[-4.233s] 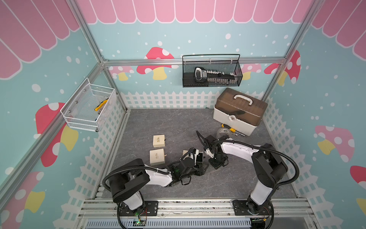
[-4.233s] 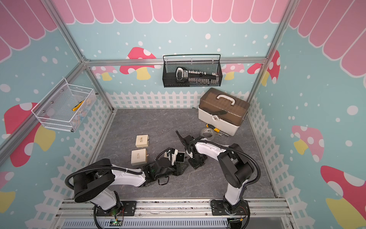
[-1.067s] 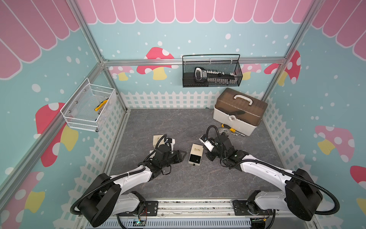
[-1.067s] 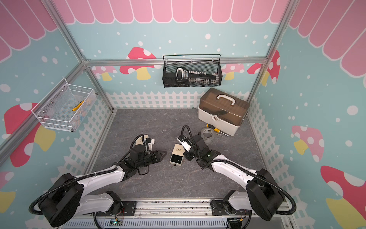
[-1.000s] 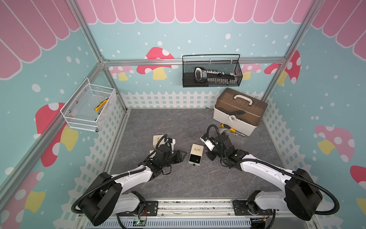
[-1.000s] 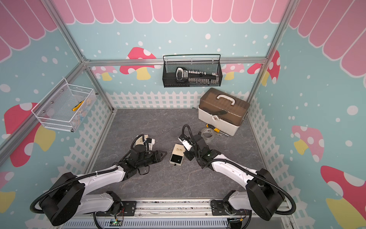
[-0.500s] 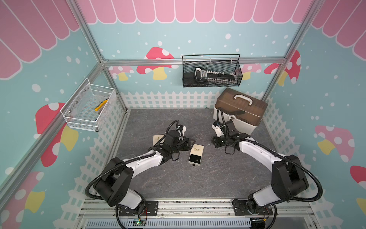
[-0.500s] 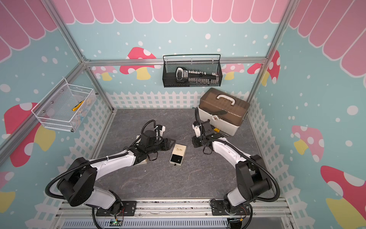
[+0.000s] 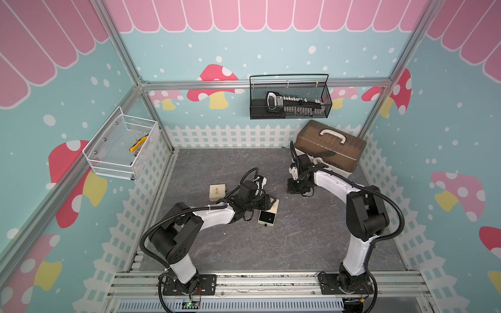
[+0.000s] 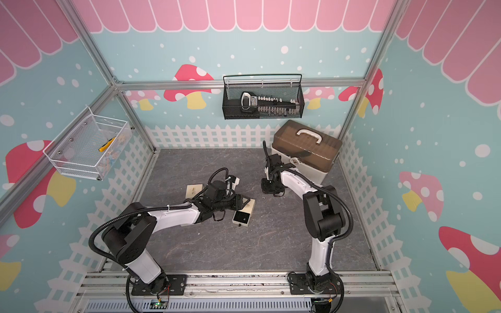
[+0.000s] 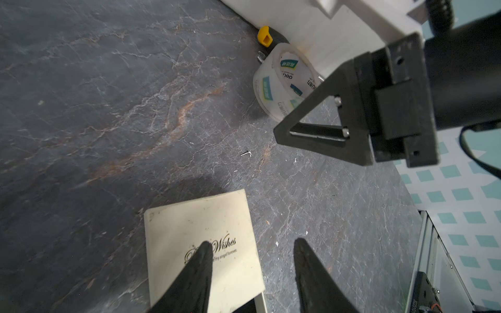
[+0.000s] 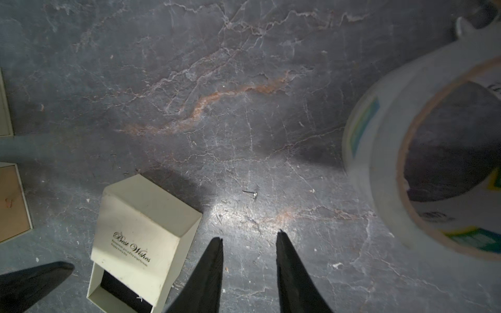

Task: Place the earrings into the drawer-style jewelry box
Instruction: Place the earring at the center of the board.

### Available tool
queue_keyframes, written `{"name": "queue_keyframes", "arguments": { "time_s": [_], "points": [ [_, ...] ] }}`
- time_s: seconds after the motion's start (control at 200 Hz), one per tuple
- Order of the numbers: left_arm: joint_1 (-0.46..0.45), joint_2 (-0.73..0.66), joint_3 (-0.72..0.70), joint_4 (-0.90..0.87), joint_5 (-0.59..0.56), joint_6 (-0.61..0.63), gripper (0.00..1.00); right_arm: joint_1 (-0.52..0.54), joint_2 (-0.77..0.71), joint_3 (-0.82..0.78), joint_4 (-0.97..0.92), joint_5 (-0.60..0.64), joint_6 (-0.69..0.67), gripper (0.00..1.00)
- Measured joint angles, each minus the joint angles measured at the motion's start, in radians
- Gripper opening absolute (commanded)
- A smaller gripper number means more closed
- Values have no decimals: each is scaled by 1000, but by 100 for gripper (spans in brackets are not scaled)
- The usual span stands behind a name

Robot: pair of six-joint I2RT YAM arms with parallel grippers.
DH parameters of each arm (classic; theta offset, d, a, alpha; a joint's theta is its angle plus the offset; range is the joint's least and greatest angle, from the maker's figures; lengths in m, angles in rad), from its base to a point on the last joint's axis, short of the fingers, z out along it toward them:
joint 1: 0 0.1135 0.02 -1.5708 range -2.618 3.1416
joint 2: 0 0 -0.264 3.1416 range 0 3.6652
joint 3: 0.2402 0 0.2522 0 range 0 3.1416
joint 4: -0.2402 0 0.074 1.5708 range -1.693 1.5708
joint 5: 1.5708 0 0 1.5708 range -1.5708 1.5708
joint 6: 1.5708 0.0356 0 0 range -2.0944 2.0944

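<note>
Right gripper [image 12: 249,235] hangs low over the slate floor [image 12: 189,81], jaws spread, and one earring [image 12: 250,193] lies on the stone just ahead of its tips, near the tape roll [image 12: 379,162]. Left gripper [image 11: 252,242] is spread too, one finger over the jewelry box [image 11: 200,225] sleeve, its mate beside it. Its drawer [image 12: 122,287] stands pulled out, and a second earring [image 9: 267,218] glints on the black lining.
</note>
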Motion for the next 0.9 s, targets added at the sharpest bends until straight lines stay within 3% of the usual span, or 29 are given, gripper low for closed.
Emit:
{"name": "queue_keyframes", "arguments": {
  "time_s": [0.25, 0.52, 0.9],
  "points": [
    [13, 30, 19, 51, 39, -1, 52, 17, 112, 68, -86, 14, 3, 25],
    [13, 46, 29, 82, 77, -2, 52, 23, 129, 105, -109, 21, 3, 15],
    [14, 46, 29, 90, 83, -1, 52, 23, 176, 137, -121, 26, 5, 14]
  ]
}}
